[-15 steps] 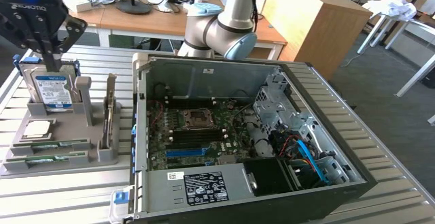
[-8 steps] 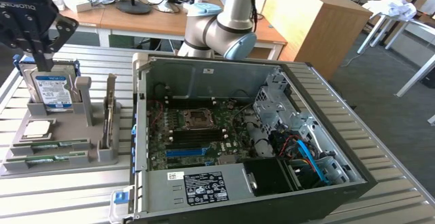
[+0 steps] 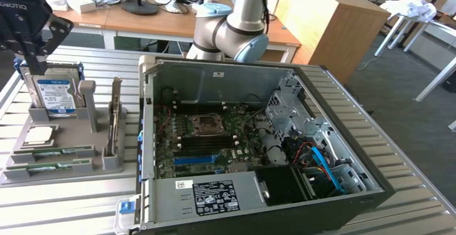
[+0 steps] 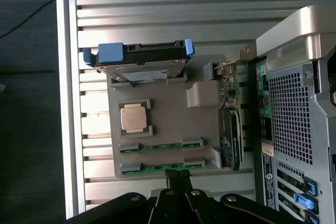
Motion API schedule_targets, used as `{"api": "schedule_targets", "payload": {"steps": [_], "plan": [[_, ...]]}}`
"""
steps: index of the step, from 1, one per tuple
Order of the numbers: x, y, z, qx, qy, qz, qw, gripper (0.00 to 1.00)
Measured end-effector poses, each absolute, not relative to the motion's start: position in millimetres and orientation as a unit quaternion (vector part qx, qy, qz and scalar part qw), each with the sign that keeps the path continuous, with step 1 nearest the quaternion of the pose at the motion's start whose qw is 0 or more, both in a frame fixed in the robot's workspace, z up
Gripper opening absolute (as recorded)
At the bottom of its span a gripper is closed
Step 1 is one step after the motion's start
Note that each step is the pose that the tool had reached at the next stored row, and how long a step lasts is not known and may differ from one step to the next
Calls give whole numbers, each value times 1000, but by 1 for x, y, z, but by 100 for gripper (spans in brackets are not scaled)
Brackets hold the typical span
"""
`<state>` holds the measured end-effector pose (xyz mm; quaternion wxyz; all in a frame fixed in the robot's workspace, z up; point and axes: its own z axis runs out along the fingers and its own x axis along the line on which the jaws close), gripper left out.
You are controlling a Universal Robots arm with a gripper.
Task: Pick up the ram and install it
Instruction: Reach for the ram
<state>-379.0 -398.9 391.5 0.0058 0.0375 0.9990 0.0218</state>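
Two ram sticks lie flat in slots along one edge of a grey holder tray (image 3: 64,136): a green strip (image 3: 53,153) and a second one (image 3: 48,166) beside it. The wrist view has them as ram (image 4: 160,146) and ram (image 4: 157,168). My black gripper (image 3: 36,67) hangs high over the near end of the tray, above the sticks. Its fingertips (image 4: 173,178) look pressed together with nothing between them. The open computer case (image 3: 342,155) lies to the exterior view's right, with the motherboard's memory slots (image 3: 206,141) exposed.
On the tray stand a blue-labelled hard drive (image 3: 55,95), a square processor chip (image 3: 39,134) and an upright expansion card (image 3: 114,118). The case's wall (image 3: 146,139) rises right beside the tray. Cables and a drive cage (image 3: 299,117) crowd the case's right side.
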Motion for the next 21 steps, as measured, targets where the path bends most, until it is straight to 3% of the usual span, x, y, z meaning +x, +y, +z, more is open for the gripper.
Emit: {"api": "schedule_targets", "payload": {"steps": [21], "plan": [[-383, -399, 391, 11, 1000, 22, 2, 10]]}}
